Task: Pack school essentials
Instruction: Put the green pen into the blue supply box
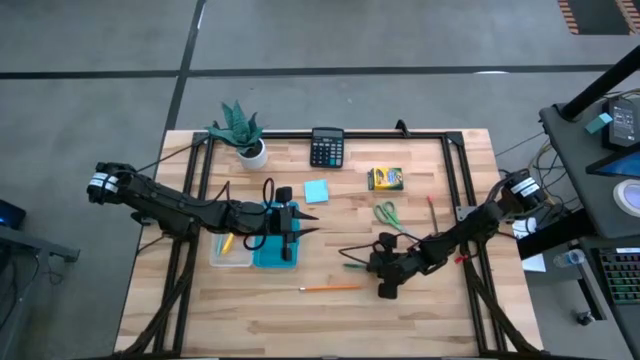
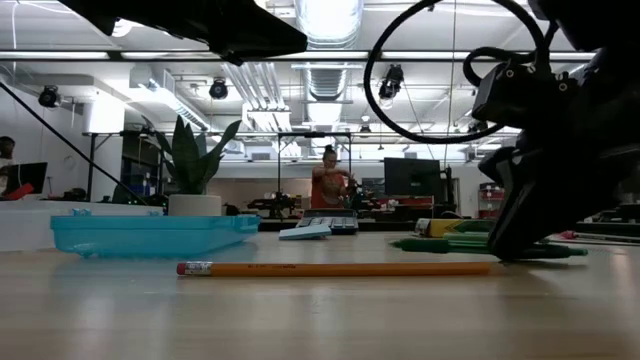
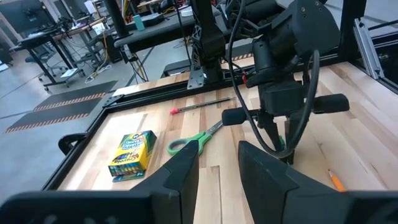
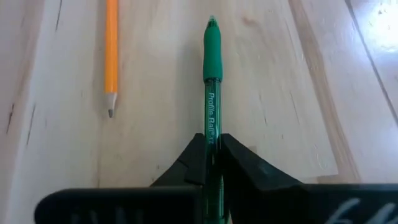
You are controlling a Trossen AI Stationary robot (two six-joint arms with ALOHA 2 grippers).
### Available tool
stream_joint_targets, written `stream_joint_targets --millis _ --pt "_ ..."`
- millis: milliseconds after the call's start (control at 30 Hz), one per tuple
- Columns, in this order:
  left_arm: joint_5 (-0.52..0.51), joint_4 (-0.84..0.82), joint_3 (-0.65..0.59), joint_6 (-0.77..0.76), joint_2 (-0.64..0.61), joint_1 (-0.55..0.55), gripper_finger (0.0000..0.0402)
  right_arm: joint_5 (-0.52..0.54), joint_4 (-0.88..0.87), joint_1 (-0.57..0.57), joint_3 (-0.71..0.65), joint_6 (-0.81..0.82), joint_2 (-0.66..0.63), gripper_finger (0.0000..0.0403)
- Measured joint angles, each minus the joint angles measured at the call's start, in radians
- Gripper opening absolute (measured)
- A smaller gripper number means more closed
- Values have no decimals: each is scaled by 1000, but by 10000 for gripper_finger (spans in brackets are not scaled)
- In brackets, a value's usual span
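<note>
A green pen [image 4: 212, 56] lies on the wooden table, and my right gripper [image 4: 212, 146] is shut on it; the high view puts this gripper [image 1: 378, 268] at the table's right-centre. An orange pencil [image 1: 330, 288] lies just nearer the front edge. My left gripper [image 1: 300, 228] hovers open over a teal lid [image 1: 272, 250] beside a clear box [image 1: 232, 252], with nothing between its fingers [image 3: 186, 168]. Green-handled scissors [image 1: 386, 212], a yellow crayon box [image 1: 385, 178] and a light-blue sticky-note pad [image 1: 317, 191] lie flat farther back. My right gripper pinches the pen's clear printed barrel [image 4: 212, 127] between its two fingers. The fingers slant down from the table's right side, and the pen runs on ahead of them along their line. In the low view the pen [image 2: 450, 245] lies level at the tabletop.
A calculator [image 1: 327, 147] and a white-potted plant [image 1: 242, 135] stand at the far edge. A red-tipped pencil [image 1: 432, 212] lies right of the scissors. Something yellow [image 1: 227, 243] lies in the clear box. A black frame [image 1: 455, 160] borders the table. A person stands far off in the room.
</note>
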Motion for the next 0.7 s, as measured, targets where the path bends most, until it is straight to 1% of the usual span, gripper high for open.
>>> stream_joint_targets --millis 167,367,567,700 --pt "0 0 0 -21 0 0 96 14 -2 -5 11 -39 -11 22" --pt "0 11 0 -22 0 0 96 19 -36 -12 7 -111 -71 22" --pt "0 38 0 -14 0 0 96 26 -19 -45 7 -213 -167 22" --pt "6 64 0 -12 1 0 96 39 36 -81 5 -326 -244 22"
